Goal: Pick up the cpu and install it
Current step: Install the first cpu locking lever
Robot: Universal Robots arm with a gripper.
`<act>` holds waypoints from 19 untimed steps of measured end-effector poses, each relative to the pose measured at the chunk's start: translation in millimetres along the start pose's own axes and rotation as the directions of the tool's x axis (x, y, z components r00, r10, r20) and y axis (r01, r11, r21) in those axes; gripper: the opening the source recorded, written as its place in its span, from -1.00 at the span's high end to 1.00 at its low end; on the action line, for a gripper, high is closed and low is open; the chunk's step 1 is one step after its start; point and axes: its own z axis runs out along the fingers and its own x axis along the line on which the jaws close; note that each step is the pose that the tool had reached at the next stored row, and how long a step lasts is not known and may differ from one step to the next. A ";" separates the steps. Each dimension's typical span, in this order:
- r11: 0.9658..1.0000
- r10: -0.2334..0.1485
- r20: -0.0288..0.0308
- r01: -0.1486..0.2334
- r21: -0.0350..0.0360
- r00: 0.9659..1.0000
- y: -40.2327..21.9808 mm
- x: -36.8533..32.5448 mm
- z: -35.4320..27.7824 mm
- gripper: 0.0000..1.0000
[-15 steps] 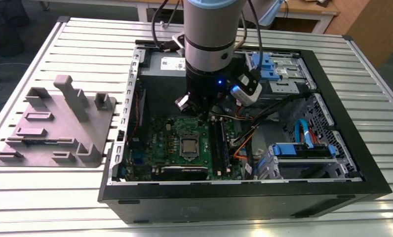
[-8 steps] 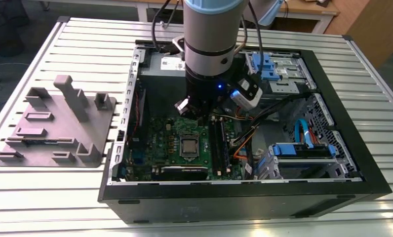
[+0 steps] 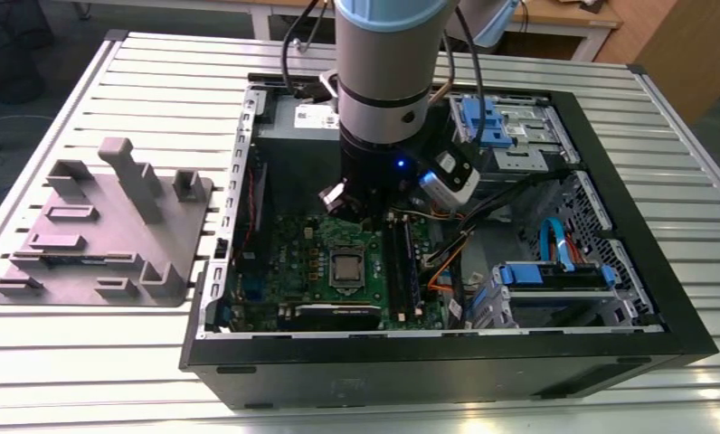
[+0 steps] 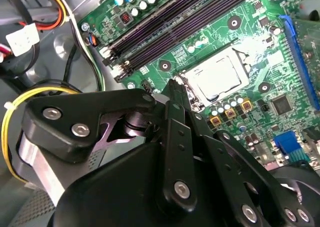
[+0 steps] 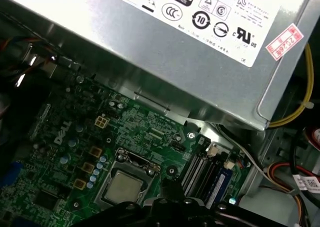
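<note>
The cpu (image 3: pixel 345 265) lies in its socket on the motherboard (image 3: pixel 294 262) inside the open computer case (image 3: pixel 601 163), and both wrist views show its silvery top there too. My gripper (image 4: pixel 175 94) hangs just above the board, close beside the socket, fingers pressed together with nothing between them. The risk I judge from here is sideways contact: the memory slots (image 4: pixel 175 22) and loose cables (image 4: pixel 30 99) sit near my fingers, so a careless swing could snag a wire or scrape the board, or knock the chip askew in its seat.
</note>
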 end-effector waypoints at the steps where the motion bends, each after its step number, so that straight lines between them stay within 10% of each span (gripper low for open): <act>1: 1.000 0.007 0.000 -0.007 0.001 1.000 -0.1 0.1 0.5 0.79; 19: 1.000 0.014 0.000 -0.014 0.003 1.000 -4.2 2.3 3.2 0.79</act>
